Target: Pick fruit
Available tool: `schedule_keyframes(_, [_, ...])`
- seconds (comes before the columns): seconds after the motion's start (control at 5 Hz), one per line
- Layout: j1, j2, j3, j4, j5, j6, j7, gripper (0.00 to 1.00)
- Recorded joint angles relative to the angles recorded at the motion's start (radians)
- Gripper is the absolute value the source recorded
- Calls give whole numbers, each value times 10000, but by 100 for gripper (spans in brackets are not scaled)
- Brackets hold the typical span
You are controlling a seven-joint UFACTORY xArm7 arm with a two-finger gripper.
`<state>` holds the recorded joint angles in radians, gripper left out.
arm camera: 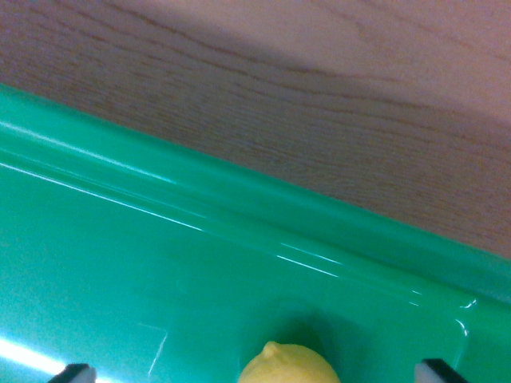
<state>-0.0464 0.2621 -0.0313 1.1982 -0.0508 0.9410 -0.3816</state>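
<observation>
A yellow lemon [289, 365] shows at the bottom edge of the wrist view, its nub end pointing up, lying in a green plastic tray [160, 263]. Only its top part is in frame. My gripper [257, 373] is open: one dark fingertip [76, 372] peeks in at the wrist view's lower left and the other [439, 371] at the lower right. The lemon lies between them, closer to the right one, with a clear gap on both sides. Nothing is held.
The tray's raised rim [263, 199] runs diagonally from upper left to lower right. Beyond it lies a wooden tabletop [303, 88] filling the upper part of the view. The tray corner curves round near the lower right.
</observation>
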Motion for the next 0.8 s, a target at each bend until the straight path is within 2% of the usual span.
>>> schedule_keyframes(0.2, [-70,214,-67,-238,-16,-432,-296,0])
schedule_keyframes(0.4, [-70,214,-67,-238,-16,-432,-296,0])
schedule_keyframes(0.6, [-134,411,-128,-456,-31,-828,-567,0])
schedule_keyframes(0.8, [-134,411,-128,-456,-31,-828,-567,0])
